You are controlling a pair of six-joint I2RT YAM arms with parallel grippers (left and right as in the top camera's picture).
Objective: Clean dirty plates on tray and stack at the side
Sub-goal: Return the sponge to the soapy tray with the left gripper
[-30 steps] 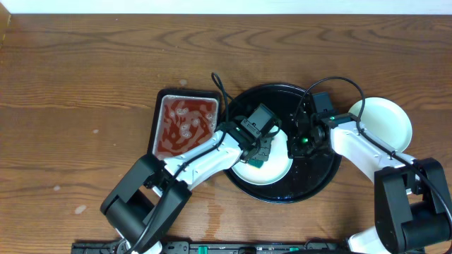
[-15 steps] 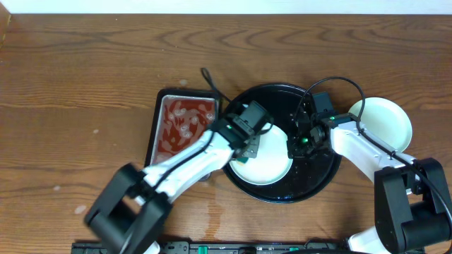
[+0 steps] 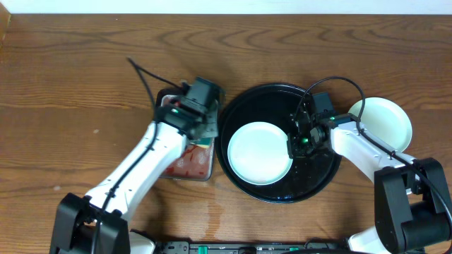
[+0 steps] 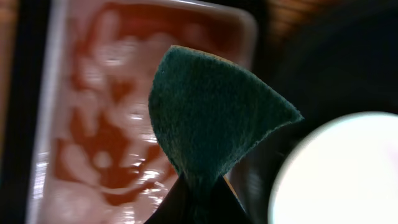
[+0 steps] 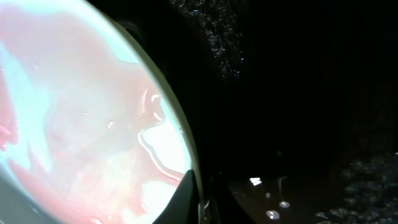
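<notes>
One whitish plate (image 3: 260,153) lies in the round black tray (image 3: 311,178). Up close, the plate (image 5: 93,124) carries a pinkish-red film. My right gripper (image 3: 292,143) is shut on this plate's right rim, one finger over the rim and one outside it (image 5: 198,194). A second whitish plate (image 3: 385,123) rests on the table to the right of the tray. Over the metal tray my left gripper (image 3: 203,125) is shut on a dark green sponge (image 4: 211,118), which hangs in front of its fingers (image 4: 198,190). The plate's edge (image 4: 348,174) shows at lower right of that view.
A rectangular metal tray (image 3: 185,164) of red liquid (image 4: 106,112) sits just left of the black tray, partly under my left arm. Wet droplets lie on the black tray's floor (image 5: 298,93). Brown wooden table (image 3: 78,85) surrounds everything.
My left arm has swung the sponge off the plate and leftward over the metal tray, uncovering the plate. The right gripper has stayed at the plate's rim.
</notes>
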